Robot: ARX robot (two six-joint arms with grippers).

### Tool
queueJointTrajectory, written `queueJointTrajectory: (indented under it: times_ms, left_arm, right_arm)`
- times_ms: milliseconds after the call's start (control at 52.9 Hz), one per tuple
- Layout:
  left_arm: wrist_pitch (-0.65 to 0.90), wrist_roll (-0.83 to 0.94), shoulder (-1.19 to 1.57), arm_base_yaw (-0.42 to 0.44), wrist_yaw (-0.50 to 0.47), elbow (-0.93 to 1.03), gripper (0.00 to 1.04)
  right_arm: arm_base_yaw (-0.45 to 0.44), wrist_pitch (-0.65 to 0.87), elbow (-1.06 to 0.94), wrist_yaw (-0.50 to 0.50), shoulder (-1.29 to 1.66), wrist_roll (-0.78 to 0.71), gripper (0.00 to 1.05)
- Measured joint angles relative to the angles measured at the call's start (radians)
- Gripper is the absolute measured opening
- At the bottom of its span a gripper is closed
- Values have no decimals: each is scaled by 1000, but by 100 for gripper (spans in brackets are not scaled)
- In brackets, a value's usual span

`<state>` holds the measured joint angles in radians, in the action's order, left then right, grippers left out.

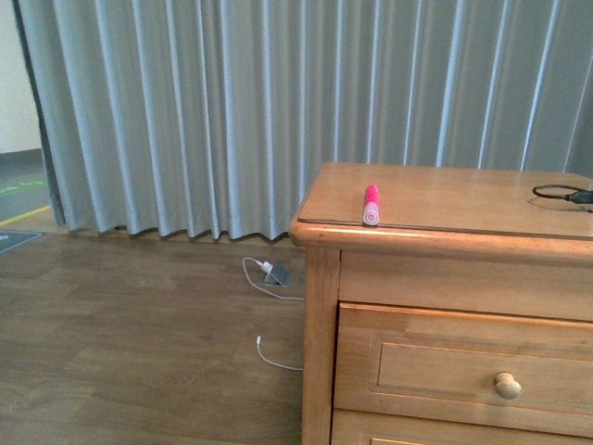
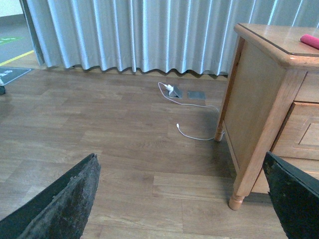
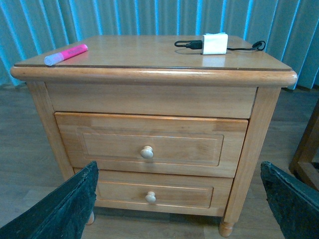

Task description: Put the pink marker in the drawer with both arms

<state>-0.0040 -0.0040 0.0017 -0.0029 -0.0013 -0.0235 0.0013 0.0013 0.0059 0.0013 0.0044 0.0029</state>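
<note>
The pink marker (image 1: 371, 204) lies flat on the top of the wooden dresser (image 1: 435, 199), a little right of the centre of the front view. It is near the front edge of the top and close to its left corner, and its paler cap end points toward the camera. Nothing touches it.

The drawer (image 1: 463, 369) is in the lower right of the front view, under the dresser top. It is fully closed, and its round pale knob (image 1: 507, 386) is free. In the right wrist view the lower drawer (image 3: 154, 195) shows beneath it, closed as well.

The left gripper (image 2: 179, 167) is wide open. Its two black fingers (image 2: 65, 204) stand far apart with only the brown wooden floor (image 2: 99, 129) and a side of the dresser seen between them, and it holds nothing. The right gripper (image 3: 178, 172) is also wide open and empty. Its view faces the front of the dresser, and both drawers show between its fingers (image 3: 60, 209). It is well apart from the marker.

On the far right of the dresser top in the front view lies a black cable (image 1: 561, 193). The right wrist view shows it going into a white charger (image 3: 215, 43). A grey curtain (image 1: 232, 111) fills the upper part of the front view. A white cable (image 1: 274, 357) lies on the floor in the lower centre, just left of the dresser.
</note>
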Motion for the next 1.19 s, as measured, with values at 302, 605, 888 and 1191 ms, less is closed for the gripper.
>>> queueJointTrajectory:
  times_ms: [302, 605, 888, 1191]
  left_arm:
    - [0, 0, 0, 0, 0, 0, 99]
    - [0, 0, 0, 0, 0, 0, 99]
    - [0, 0, 0, 0, 0, 0, 99]
    - [0, 0, 0, 0, 0, 0, 99]
  right_arm:
    - [0, 0, 0, 0, 0, 0, 96]
    - [0, 0, 0, 0, 0, 0, 96]
    - [0, 0, 0, 0, 0, 0, 96]
    - [0, 0, 0, 0, 0, 0, 96]
